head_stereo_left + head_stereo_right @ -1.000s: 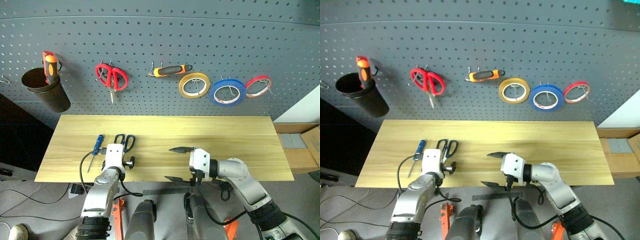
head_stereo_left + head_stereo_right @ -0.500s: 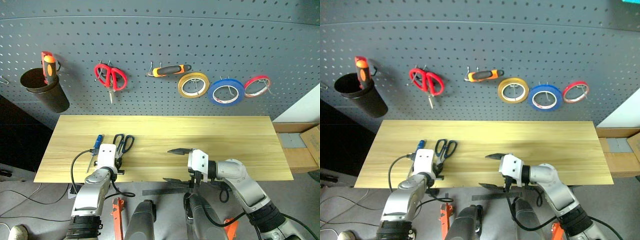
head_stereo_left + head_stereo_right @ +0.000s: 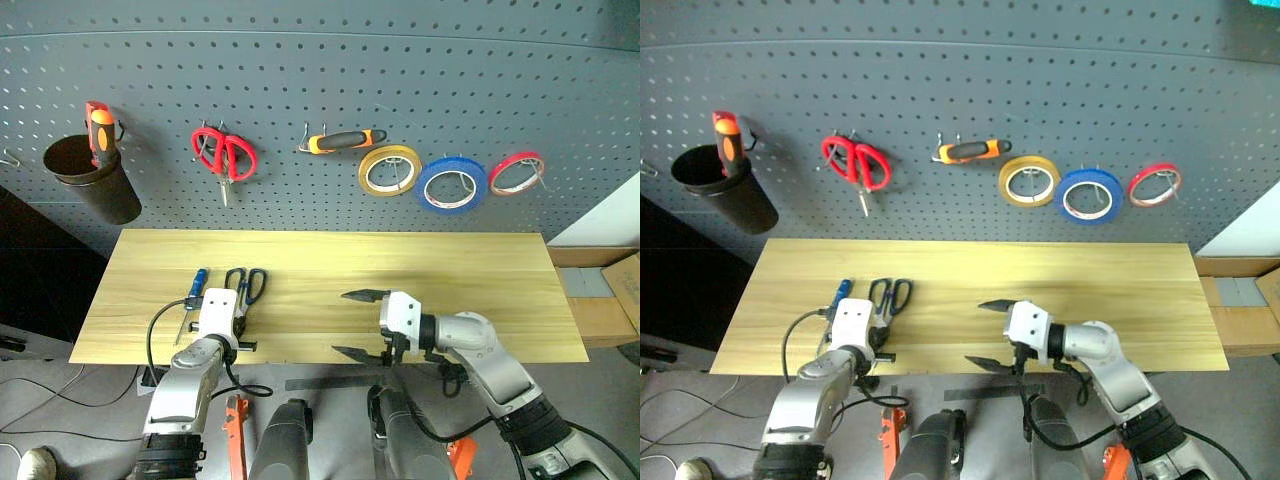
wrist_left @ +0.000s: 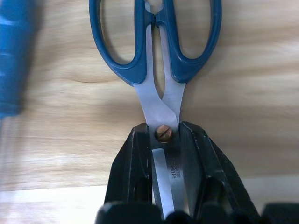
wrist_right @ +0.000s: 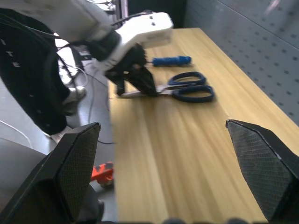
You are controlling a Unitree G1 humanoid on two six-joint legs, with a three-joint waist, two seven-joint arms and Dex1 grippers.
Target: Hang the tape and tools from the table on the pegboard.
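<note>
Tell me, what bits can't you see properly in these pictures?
- Scissors blade tips: left wrist view, hidden between the left gripper fingers shut on them.
- Blue screwdriver: left wrist view, blurred and cut off by the edge.
- Orange-handled tool: its lower end is hidden inside the dark cup on the pegboard.

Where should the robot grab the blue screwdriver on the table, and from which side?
Grip the blue handle of the screwdriver, probably from above, fingers straddling it across its width. It lies flat on the table, handle toward the pegboard, thin shaft toward the near edge, so the handle is the thickest part. The scissors lie close on its right, so a narrow approach is safer.
</note>
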